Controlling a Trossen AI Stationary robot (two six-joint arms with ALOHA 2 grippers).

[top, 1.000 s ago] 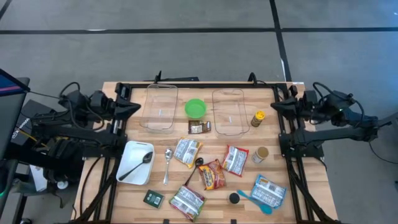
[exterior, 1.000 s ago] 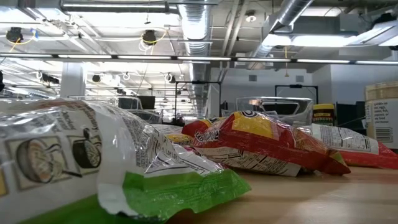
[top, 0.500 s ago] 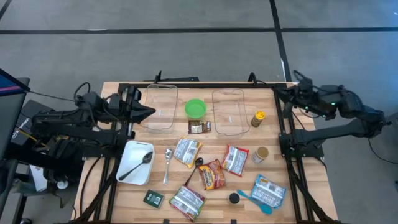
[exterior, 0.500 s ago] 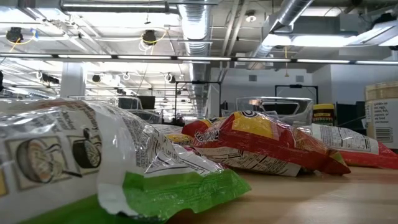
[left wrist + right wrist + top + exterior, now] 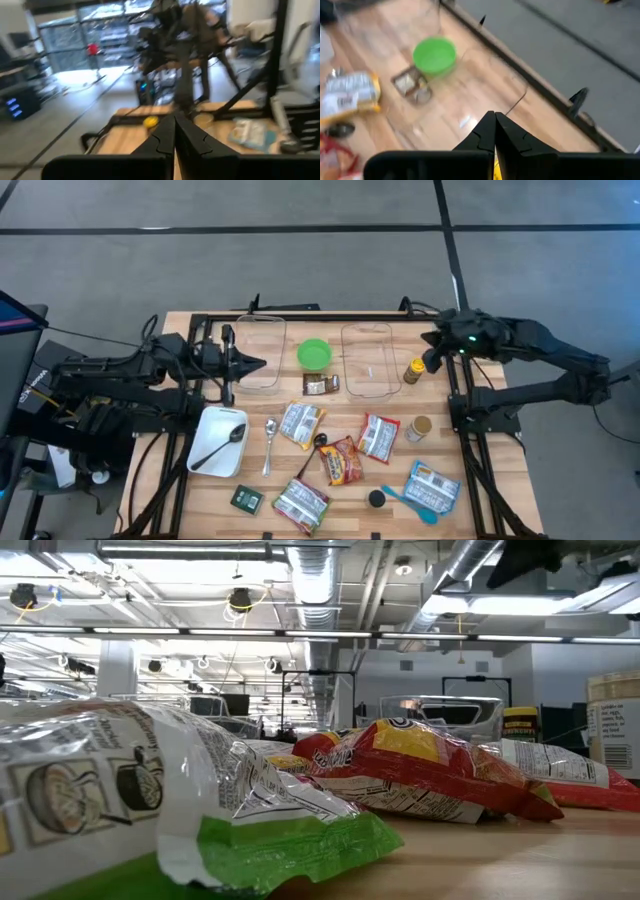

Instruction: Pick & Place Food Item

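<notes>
- Overhead view: both of my arms have swung inward from the table's outer edges over the last second. My left gripper point(image 5: 258, 364) now sits at the near edge of the left glass dish point(image 5: 258, 352), and my right gripper point(image 5: 428, 340) has come in over the table's right rail, close to the yellow-capped bottle point(image 5: 413, 370) and beside the right glass dish point(image 5: 366, 360). I read this as the opening reach only; nothing has been picked yet. The food packets lie well apart from both grippers in the middle and front of the table point(image 5: 490, 480): a red snack bag point(image 5: 341, 461), a red-and-white packet point(image 5: 377, 437), a white packet point(image 5: 301, 423), and a green-edged packet point(image 5: 300, 505) at the front. A green bowl point(image 5: 314, 354) sits between the two dishes.
- Low view: packets fill the picture, the green-edged packet point(image 5: 200, 810) nearest and the red snack bag point(image 5: 420, 770) behind it. A dark part of an arm now shows at the top right corner, which was not there before; no gripper is down among the packets.
- Left wrist view: my left fingers point(image 5: 162, 142) are pressed together, tips meeting, with nothing between them. They point across the table towards the other arm.
- Right wrist view: my right fingers point(image 5: 482, 135) are likewise pressed together and empty, aimed over the right glass dish point(image 5: 485, 95) towards the green bowl point(image 5: 434, 55).
</notes>
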